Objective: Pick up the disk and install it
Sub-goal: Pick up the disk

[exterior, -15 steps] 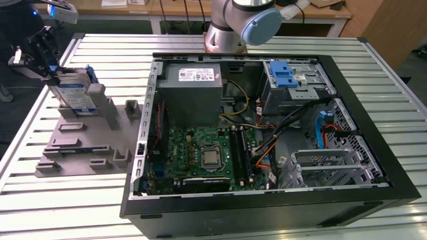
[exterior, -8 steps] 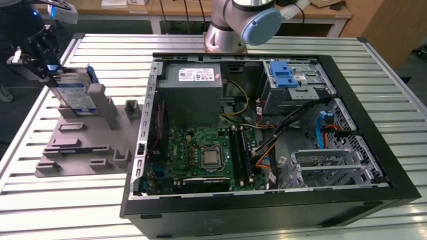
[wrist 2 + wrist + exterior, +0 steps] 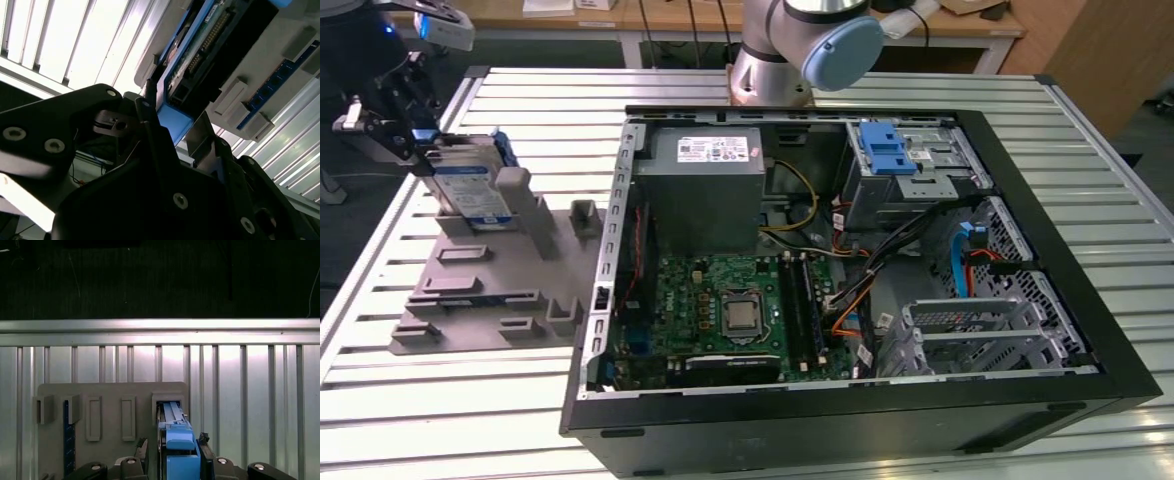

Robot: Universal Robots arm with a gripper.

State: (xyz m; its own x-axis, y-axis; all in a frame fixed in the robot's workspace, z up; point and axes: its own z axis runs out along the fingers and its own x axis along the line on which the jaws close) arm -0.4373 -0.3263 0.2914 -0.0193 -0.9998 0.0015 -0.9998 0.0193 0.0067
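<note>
Disk (image 3: 464, 185) on edge in a slot of the grey fixture plate (image 3: 480, 300), at that plate's far corner from the open computer case (image 3: 854, 420), its blue bracket (image 3: 176, 437) framing it. Under the fixture plate, a table (image 3: 480, 420) of ribbed aluminium slats; just beside the plate on the exterior view's right, the case lying open side up, boards and cables showing. Behind the case in the exterior view, the arm (image 3: 781, 60) rising off the table, with wooden benches (image 3: 654, 20) behind it. Past the table edge nearest the plate's disk end, dark floor, seen in the first wrist view. From the exterior view: the whole plate with its empty slots and the gripper (image 3: 414, 145) hanging at the disk's outer end. From the first wrist view instead: the disk end-on in its slot, and a thin blue strip (image 3: 66, 440) standing in another slot of the plate, well apart from the disk. From the second wrist view: the disk's underside and connector edge close up. Fingers (image 3: 202, 440) parted and set either side of the blue bracket, one against it or nearly so, the other with a visible gap, so not clamped; disk seated in the plate, not lifted.
</note>
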